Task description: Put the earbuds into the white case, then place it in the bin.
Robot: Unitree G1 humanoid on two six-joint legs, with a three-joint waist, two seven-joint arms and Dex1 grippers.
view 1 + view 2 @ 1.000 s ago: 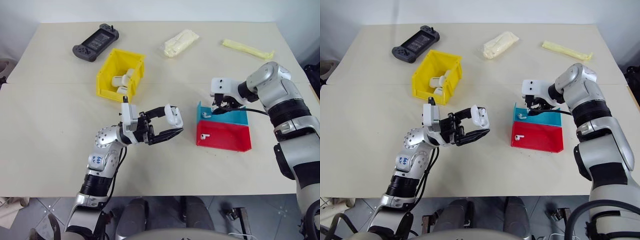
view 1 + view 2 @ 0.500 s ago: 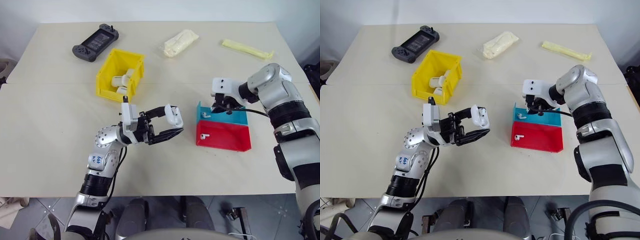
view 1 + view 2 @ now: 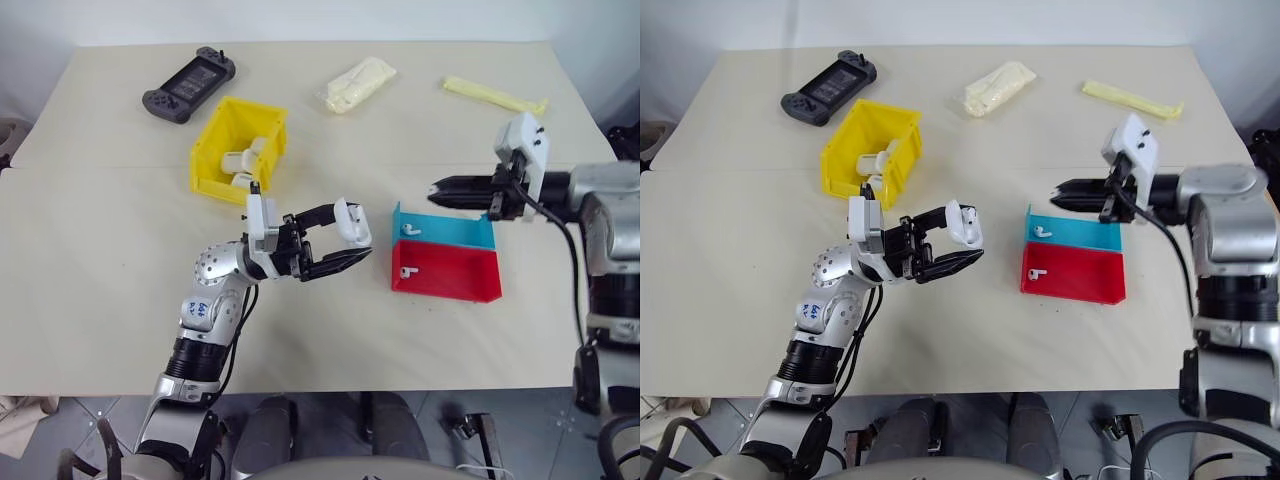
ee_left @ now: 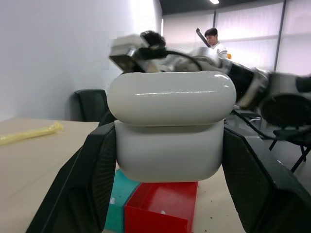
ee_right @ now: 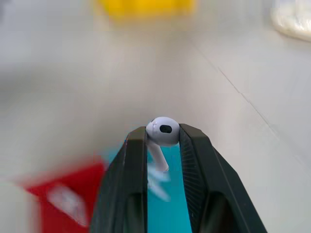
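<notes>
My left gripper (image 3: 352, 236) is shut on the white case (image 3: 352, 221), held above the table's middle with its lid flipped open (image 4: 170, 124). My right gripper (image 3: 437, 187) hovers level above the blue tray (image 3: 455, 230), pointing left, shut on one of the earbuds (image 5: 163, 131) with its stem hanging down. Another earbud (image 3: 408, 228) lies in the blue tray and one (image 3: 405, 270) lies in the red tray (image 3: 455, 278). The yellow bin (image 3: 213, 135) stands behind the left gripper and holds several white cases (image 3: 240, 160).
A black handheld game console (image 3: 189, 84) lies at the back left. A cream packet (image 3: 360, 83) and a long yellow packet (image 3: 495, 97) lie along the back. A person (image 4: 214, 40) stands far off in the left wrist view.
My right gripper has lifted out of the blue tray with an earbud, swung right and turned level, pointing left. The left gripper has kept still with the case.
</notes>
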